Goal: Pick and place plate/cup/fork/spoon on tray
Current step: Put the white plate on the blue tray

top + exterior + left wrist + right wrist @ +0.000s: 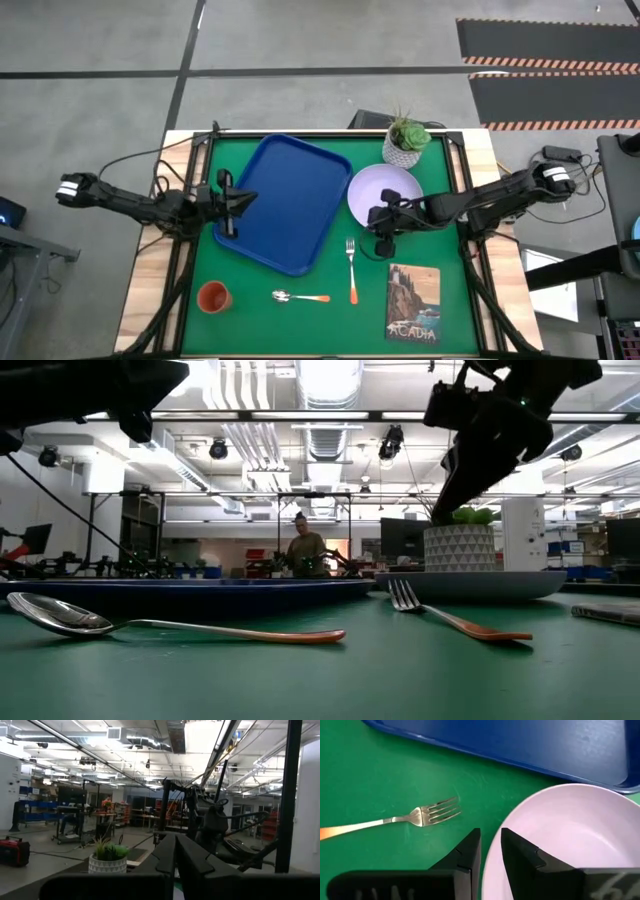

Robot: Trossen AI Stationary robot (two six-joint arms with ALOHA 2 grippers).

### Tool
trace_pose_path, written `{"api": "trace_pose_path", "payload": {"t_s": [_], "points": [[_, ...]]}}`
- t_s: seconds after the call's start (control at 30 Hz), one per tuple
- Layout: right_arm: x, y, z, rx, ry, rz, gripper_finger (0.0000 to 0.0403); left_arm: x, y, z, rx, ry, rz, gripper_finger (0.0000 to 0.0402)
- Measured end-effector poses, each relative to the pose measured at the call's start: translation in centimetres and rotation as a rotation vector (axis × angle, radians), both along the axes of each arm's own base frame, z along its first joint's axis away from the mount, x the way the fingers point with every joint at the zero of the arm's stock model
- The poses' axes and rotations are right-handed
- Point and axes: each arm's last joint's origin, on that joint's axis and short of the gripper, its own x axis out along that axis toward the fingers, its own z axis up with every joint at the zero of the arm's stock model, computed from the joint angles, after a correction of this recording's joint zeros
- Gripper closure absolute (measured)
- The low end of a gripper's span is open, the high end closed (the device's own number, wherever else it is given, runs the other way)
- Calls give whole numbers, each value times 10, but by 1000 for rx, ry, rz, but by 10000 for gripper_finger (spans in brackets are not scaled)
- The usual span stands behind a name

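The blue tray [285, 200] lies slanted on the green mat. The pale plate [390, 190] lies on the mat to the tray's right. The fork [351, 270] and the spoon [300, 296] lie on the mat in front of the tray, and the orange cup [213, 296] stands at the near left. My right gripper [490, 845] hangs above the plate's near-left rim [492, 851], fingers a little apart, one over the plate and one over the mat. My left gripper [247, 199] is shut and empty, held level above the tray's left edge.
A white pot with a green plant [405, 142] stands just behind the plate. A picture book [413, 303] lies at the near right. The mat between cup and spoon is bare. A person [305, 550] stands far off in the room behind the table.
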Motion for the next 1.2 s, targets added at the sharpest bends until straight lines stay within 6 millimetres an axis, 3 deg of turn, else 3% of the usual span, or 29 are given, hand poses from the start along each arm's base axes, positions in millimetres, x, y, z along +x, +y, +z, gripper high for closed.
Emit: {"api": "trace_pose_path", "payload": {"t_s": [0.13, 0.47, 0.67, 0.83, 1.2], "points": [[3, 0, -9, 9, 26, -20, 316, 0, 0, 1, 0, -3, 0, 402], [14, -5, -46, -43, 156, -107, 224, 2, 0, -1, 1, 13, 0, 402], [19, -7, -70, -45, 245, -121, 205, 2, 0, -1, 1, 12, 0, 402], [22, -7, -80, -47, 272, -142, 230, 2, 0, -1, -7, 11, 19, 402], [17, -7, -67, 9, 225, -196, 377, 1, 3, -1, -39, 16, 114, 402]]}}
